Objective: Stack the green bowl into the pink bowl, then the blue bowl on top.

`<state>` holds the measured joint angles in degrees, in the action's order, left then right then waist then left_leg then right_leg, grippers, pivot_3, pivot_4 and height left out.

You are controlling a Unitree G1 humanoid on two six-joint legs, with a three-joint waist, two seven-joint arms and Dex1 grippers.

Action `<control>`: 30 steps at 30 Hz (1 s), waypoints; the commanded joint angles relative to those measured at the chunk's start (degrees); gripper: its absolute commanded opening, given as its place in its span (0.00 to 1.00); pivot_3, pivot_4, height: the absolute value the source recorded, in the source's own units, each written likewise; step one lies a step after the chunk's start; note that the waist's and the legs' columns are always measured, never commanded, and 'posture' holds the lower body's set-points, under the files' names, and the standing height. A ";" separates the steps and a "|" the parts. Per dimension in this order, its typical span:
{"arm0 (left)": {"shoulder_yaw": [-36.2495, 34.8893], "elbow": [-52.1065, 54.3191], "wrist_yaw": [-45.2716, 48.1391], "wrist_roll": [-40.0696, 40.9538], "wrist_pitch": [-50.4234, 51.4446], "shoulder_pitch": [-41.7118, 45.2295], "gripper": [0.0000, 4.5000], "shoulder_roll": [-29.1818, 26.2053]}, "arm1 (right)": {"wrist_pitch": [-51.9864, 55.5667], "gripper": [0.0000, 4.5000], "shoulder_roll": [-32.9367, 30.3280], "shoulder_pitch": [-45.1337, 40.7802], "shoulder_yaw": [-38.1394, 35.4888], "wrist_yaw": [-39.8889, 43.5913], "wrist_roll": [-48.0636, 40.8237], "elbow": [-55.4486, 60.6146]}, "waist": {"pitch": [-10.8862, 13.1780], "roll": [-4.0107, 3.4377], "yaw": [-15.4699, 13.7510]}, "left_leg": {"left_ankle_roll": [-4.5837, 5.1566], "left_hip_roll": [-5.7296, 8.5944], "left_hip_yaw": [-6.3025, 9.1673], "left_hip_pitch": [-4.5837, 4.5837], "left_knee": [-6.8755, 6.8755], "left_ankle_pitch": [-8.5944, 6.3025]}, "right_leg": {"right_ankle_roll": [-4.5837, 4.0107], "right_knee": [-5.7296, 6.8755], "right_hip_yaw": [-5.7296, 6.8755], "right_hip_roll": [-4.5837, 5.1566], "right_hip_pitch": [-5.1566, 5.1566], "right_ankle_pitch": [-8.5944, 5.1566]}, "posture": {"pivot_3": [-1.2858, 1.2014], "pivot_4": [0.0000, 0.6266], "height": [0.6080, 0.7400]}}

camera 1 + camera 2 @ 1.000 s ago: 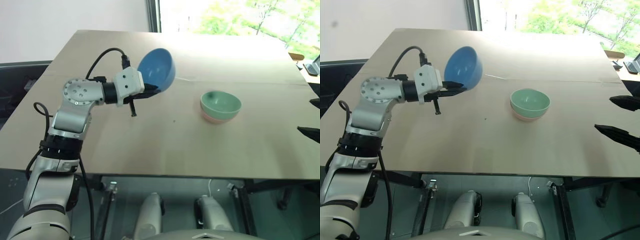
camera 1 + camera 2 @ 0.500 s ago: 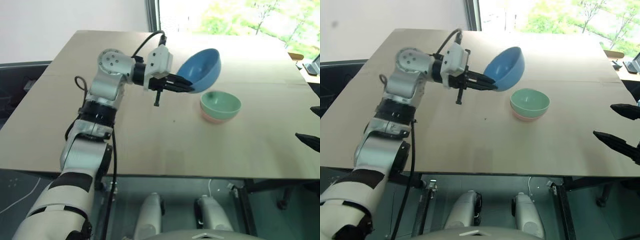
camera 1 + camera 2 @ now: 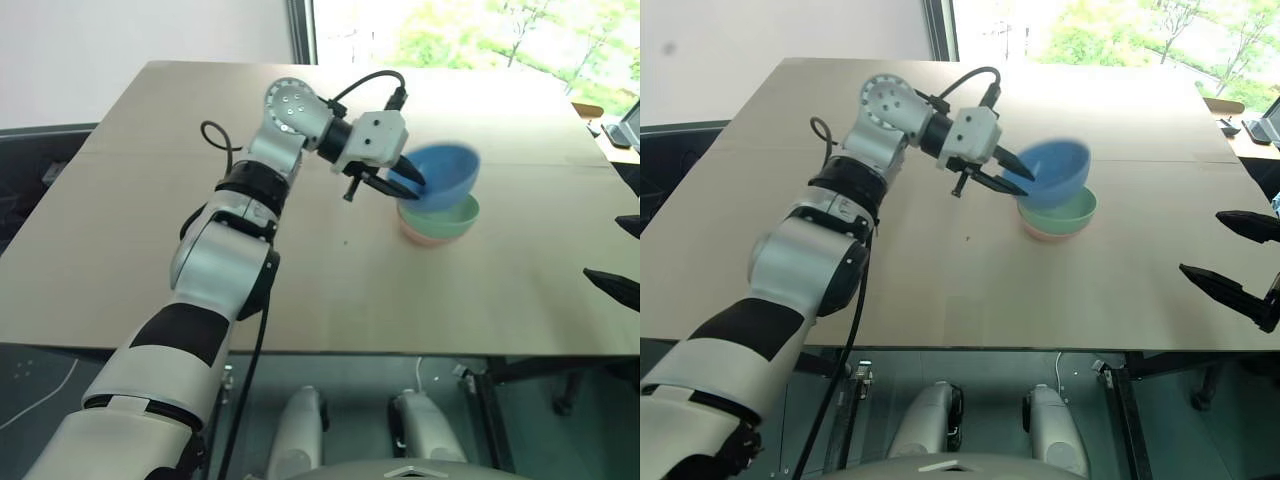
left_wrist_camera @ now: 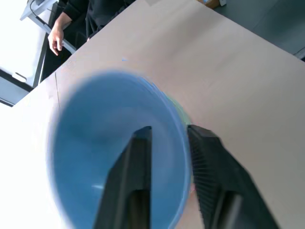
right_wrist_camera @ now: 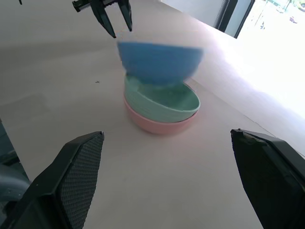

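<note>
The left gripper [image 3: 1015,178] has carried the blue bowl [image 3: 1052,170] over the green bowl [image 5: 164,101], nested in the pink bowl [image 5: 155,122]. Its fingers now straddle the blue rim, loosening; only the drop is left. The right gripper [image 5: 171,181] stays wide apart.

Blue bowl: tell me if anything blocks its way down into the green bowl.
Nothing visible does. The blue bowl hangs just above the green bowl, which sits nested in the pink bowl; the green bowl's inside is empty.
</note>
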<state>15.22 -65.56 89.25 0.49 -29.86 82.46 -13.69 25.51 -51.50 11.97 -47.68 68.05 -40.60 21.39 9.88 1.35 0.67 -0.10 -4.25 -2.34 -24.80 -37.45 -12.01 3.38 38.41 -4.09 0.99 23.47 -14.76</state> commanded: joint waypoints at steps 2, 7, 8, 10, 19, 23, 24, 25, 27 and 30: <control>-2.04 0.24 -3.95 -0.53 -2.79 1.50 0.73 0.67 | -1.51 1.00 0.16 0.69 -1.23 -0.16 -0.47 1.22 | 0.01 0.01 0.03 | 0.00 0.00 0.00 0.00 0.00 0.00 | 0.00 0.00 0.00 0.00 0.00 0.00 | 0.52 0.24 1.00; -4.76 4.74 -0.50 2.62 1.28 -0.65 0.86 -1.91 | -1.80 1.00 0.18 1.61 -1.03 -0.89 0.03 1.33 | 0.00 -0.01 0.25 | 0.00 0.00 0.00 0.02 0.03 0.00 | 0.01 0.01 0.00 0.00 0.01 0.00 | 0.52 0.24 1.00; -5.51 6.72 -0.19 3.67 2.89 -1.58 0.86 -2.67 | -1.85 1.00 0.24 1.68 -0.89 -1.32 0.28 1.41 | -0.01 -0.02 0.25 | 0.00 -0.01 0.00 0.03 0.04 0.00 | 0.00 0.01 0.00 0.00 0.00 -0.01 | 0.52 0.24 1.00; -7.45 13.21 0.21 6.45 9.28 -4.67 0.86 -4.91 | -2.22 1.00 0.39 1.78 -0.54 -2.18 0.83 1.43 | -0.02 -0.04 0.31 | 0.00 -0.01 0.00 0.04 0.04 0.00 | 0.00 0.02 0.00 0.00 0.00 -0.01 | 0.52 0.24 1.00; -17.30 65.24 -16.89 20.53 52.59 -36.14 0.86 -17.95 | -0.63 1.00 2.07 -0.74 1.52 -7.08 -1.75 3.54 | -0.06 -0.18 1.16 | -0.02 -0.08 0.00 0.09 0.05 0.01 | 0.02 0.24 0.02 0.02 0.02 -0.04 | 0.52 0.24 1.00; -22.04 78.14 -29.48 21.67 63.12 -45.63 0.86 -19.70 | -0.34 1.00 1.85 -1.67 2.07 -8.09 -2.06 2.94 | -0.06 -0.15 0.38 | -0.02 -0.05 0.09 0.12 -0.10 0.01 | 0.03 0.37 0.11 0.07 -0.04 -0.04 | 0.52 0.24 1.00; -22.73 79.89 -30.46 22.72 65.06 -47.23 0.86 -20.19 | -0.45 1.00 1.84 -2.01 2.53 -8.43 -1.90 2.77 | -0.06 -0.14 0.23 | -0.02 -0.04 0.09 0.21 -0.16 0.01 | 0.03 0.38 0.11 0.06 -0.11 -0.04 | 0.52 0.24 1.00; -23.18 81.58 -30.04 24.67 66.59 -48.60 0.86 -20.72 | -0.56 1.00 1.85 -2.62 3.08 -8.92 -1.75 2.49 | -0.06 -0.14 0.10 | -0.02 -0.04 0.10 0.23 -0.18 0.01 | 0.04 0.40 0.11 0.06 -0.13 -0.04 | 0.52 0.24 1.00; -23.75 84.45 -31.16 27.17 69.57 -50.30 0.86 -21.40 | -0.62 1.00 1.68 -3.80 4.09 -9.72 -1.54 1.92 | -0.06 -0.14 0.10 | -0.02 -0.05 0.10 0.25 -0.21 0.01 | 0.03 0.43 0.11 0.04 -0.13 -0.05 | 0.52 0.24 1.00; -24.01 86.66 -32.86 28.73 71.16 -51.76 0.86 -22.25 | -0.41 1.00 1.43 -4.53 5.04 -9.90 -1.58 1.52 | -0.06 -0.13 -0.01 | -0.01 -0.04 0.10 0.20 -0.27 0.01 | 0.03 0.42 0.11 0.05 -0.12 -0.04 | 0.52 0.24 1.00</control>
<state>-7.12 17.98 57.50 27.49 40.74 30.81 -34.89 25.13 -49.17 7.83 -42.26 58.41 -41.72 22.62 9.83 1.22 0.66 -0.11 -4.29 -2.24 -24.61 -37.72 -12.00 3.40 38.82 -3.99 1.04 23.35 -14.80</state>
